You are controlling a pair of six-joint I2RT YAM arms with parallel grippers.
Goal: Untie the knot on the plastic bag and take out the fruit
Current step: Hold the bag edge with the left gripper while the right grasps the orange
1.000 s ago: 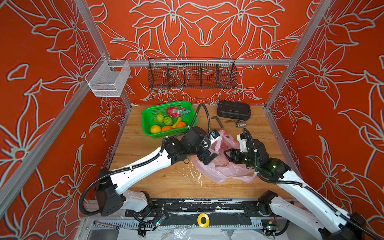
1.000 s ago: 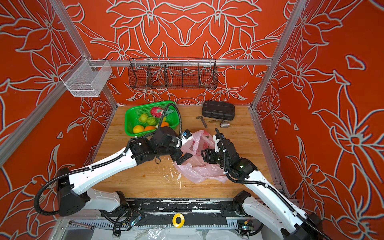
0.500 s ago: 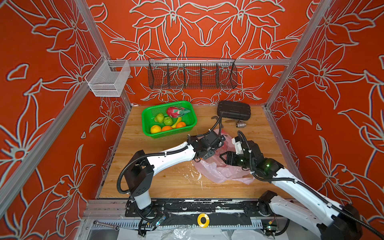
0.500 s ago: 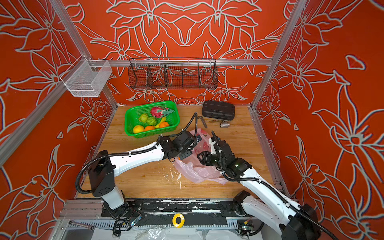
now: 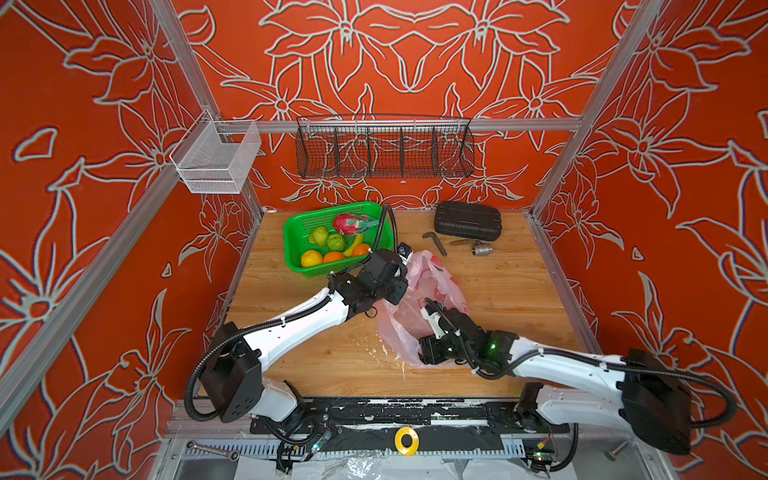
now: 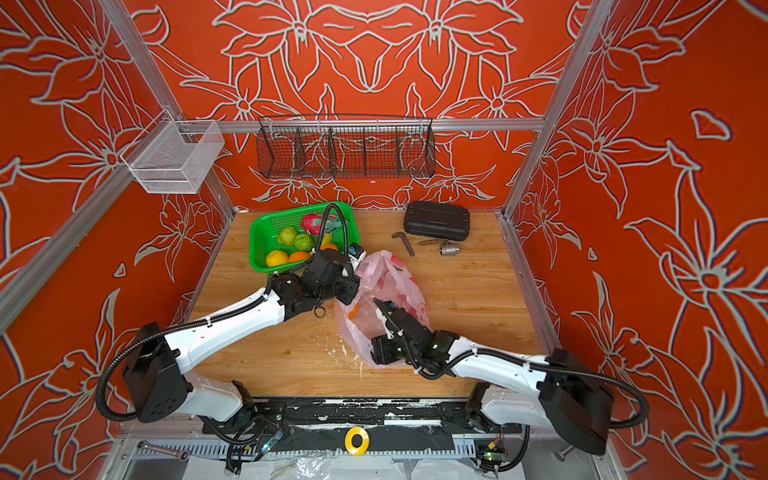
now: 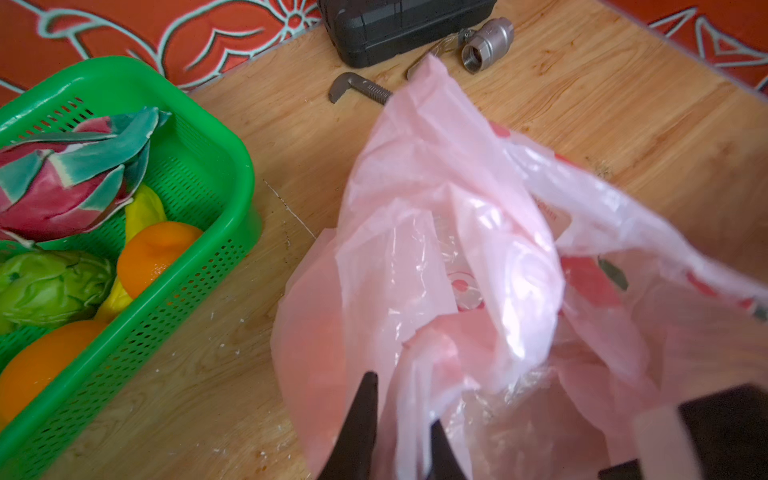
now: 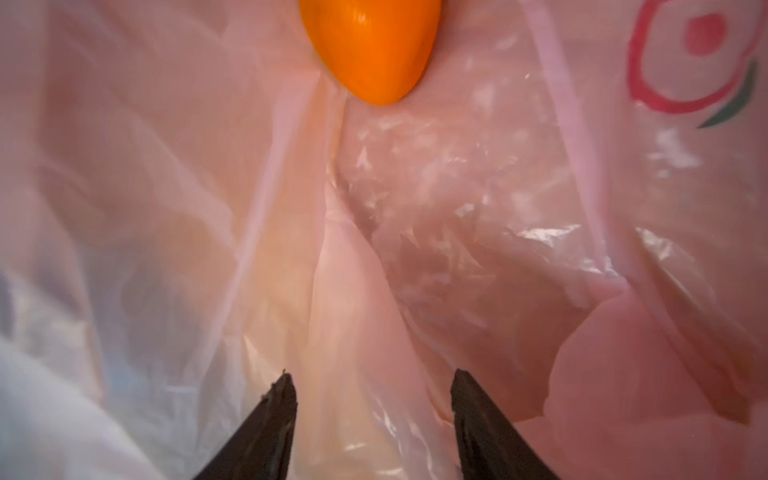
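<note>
The pink plastic bag [image 5: 436, 282] [image 6: 395, 274] lies mid-table with its mouth open; no knot is in view. My left gripper [image 7: 402, 398] is shut on a fold of the bag's left edge [image 7: 415, 332], right of the green basket. The right gripper [image 8: 372, 378] is open inside the bag, with only loose film between its fingers. An orange fruit [image 8: 370, 50] [image 6: 353, 311] lies in the bag ahead of it. Other fruit, among them a dragon fruit [image 5: 353, 223], sits in the basket.
The green basket [image 5: 291, 232] stands at the back left, close to the left arm. A black case [image 5: 467, 220], a hex key [image 5: 434, 242] and a metal fitting [image 5: 481, 249] lie at the back right. A wire rack [image 5: 384, 147] hangs on the back wall.
My left gripper has closed from wide open onto the bag's left edge. The right gripper has shifted left and nearer the front, staying open in the bag's mouth.
</note>
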